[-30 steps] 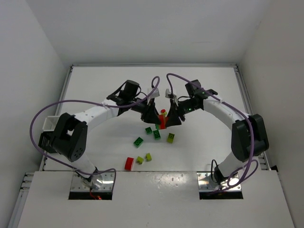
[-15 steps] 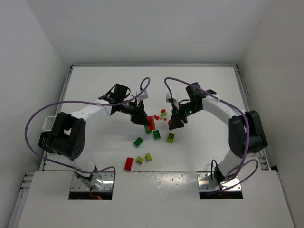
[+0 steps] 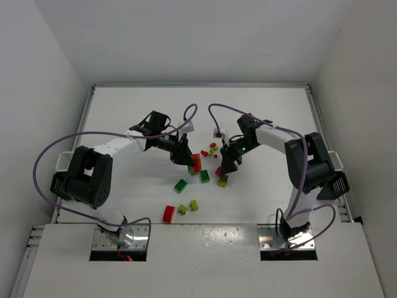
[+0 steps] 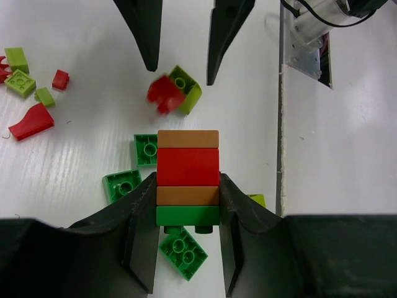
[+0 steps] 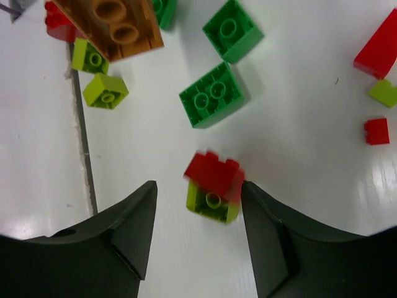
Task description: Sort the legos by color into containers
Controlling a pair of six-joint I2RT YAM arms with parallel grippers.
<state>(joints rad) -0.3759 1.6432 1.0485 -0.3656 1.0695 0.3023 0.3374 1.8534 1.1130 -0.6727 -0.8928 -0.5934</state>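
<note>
We see the left gripper (image 4: pixel 188 186) closed on a stack (image 4: pixel 188 162) of clicked bricks, with its fingers (image 4: pixel 144 211) pressed against the lower layers on either side. From the left wrist the layers read tan, red, tan and then green at the bottom. The stack is held near the middle of the table (image 3: pixel 260 118), over a few loose green bricks (image 4: pixel 122 185) that lie flat, one of them partly hidden under it.

Facing it, the right gripper (image 5: pixel 198 186) stands open and holds nothing. Between its fingers (image 5: pixel 121 230), and clear of both, a red brick (image 5: pixel 214 172) is falling in front of a lime brick (image 5: pixel 209 208). The red one is blurred by its fall. This pair is just beside the stack, between the two grippers.

Small red and lime bits (image 3: pixel 213 149) are scattered just beyond the grippers on the far side. Nearer the arm bases lie a red block (image 3: pixel 168 213) and, close to its right, two lime pieces (image 3: pixel 188 207); all three are apart from each other and well apart from the grippers.

A white bin (image 3: pixel 62 161) shows at the left table edge, beside the left arm's elbow, and we cannot see what is in it
</note>
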